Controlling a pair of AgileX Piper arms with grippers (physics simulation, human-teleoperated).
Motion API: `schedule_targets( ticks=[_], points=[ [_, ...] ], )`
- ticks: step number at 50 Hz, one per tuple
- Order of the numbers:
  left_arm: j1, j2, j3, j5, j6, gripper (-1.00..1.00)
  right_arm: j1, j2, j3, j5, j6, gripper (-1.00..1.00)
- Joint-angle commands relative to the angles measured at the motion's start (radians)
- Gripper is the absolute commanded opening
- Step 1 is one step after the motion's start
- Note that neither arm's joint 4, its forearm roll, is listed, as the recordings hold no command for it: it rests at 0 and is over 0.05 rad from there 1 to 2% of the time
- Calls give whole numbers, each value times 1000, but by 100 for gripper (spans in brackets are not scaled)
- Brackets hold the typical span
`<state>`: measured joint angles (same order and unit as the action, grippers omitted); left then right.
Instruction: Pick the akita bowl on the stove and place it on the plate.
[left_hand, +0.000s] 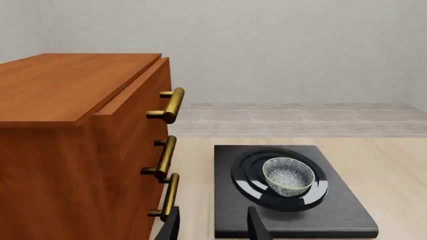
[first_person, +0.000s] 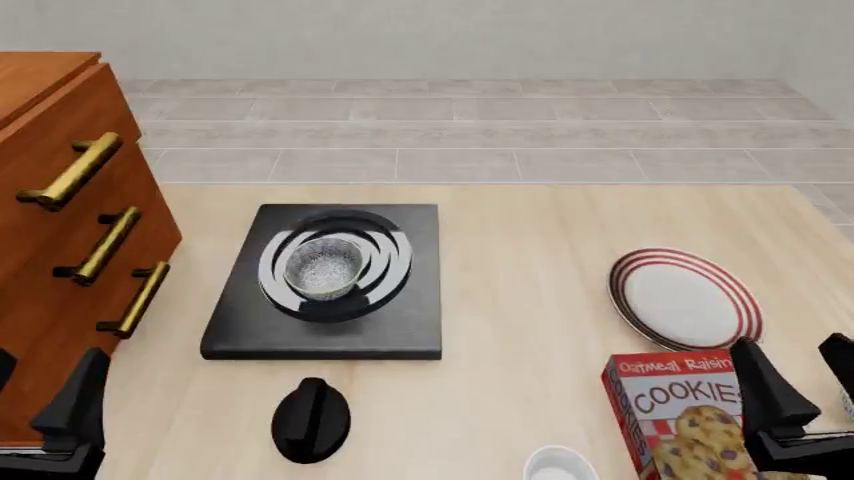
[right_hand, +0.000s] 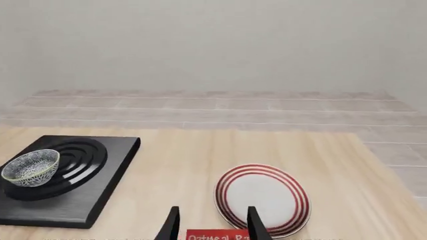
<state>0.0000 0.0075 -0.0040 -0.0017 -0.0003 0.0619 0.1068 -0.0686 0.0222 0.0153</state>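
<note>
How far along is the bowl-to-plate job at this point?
Nothing looks done yet: the akita bowl sits on the stove burner rings, and the plate is bare. Nothing is in hand: the left gripper and right gripper are both open and empty, short of the bowl. Reaching, grasping, carrying and placing all remain.

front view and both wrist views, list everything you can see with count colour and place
akita bowl: 1, speckled grey-white, on the stove's burner rings
stove: 1, black slab, table left of centre
plate: 1, white with red stripes, table right
cookie box: 1, red, near side of the plate
knob: 1, black, near side of the stove
small bowl: 1, white, near table edge
cabinet: 1, brown wood, three brass handles, far left
left gripper: 1, black, open, empty
right gripper: 1, black, open, empty
</note>
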Motion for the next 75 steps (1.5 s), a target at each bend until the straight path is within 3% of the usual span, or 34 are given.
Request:
schedule_targets(
  ticks=[1,5,6,8,14,20,33,35,37,41,45,54,60,75],
  points=[
    [0,0,0,0,0,100,38,59,-63,34,80,100],
    [0,0,0,0,0,100,55,88,-97,55,69,100],
    [0,1,0,0,0,100,54,173,-108,25,74,100],
    [0,0,0,0,1,100,63,187,-113,21,74,100],
    [0,1,0,0,0,100,146,243,-149,24,1,100],
    [0,1,0,0,0,100,204,314,-196,4,13,100],
    [0,0,0,0,0,100,322,517,-350,-24,-24,100],
    [0,0,0,0,0,100,327,625,-382,-28,-9,100],
    [0,1,0,0,0,100,354,627,-397,-43,-34,100],
    [0,0,0,0,1,100,384,710,-443,-70,5,100],
    [0,0,0,0,0,100,400,776,-478,-92,-20,100],
    [0,1,0,0,0,100,469,955,-588,-141,9,100],
    [0,0,0,0,0,100,510,1040,-650,-136,-25,100],
    [0,1,0,0,0,100,556,1197,-797,-113,6,100]
  ],
)
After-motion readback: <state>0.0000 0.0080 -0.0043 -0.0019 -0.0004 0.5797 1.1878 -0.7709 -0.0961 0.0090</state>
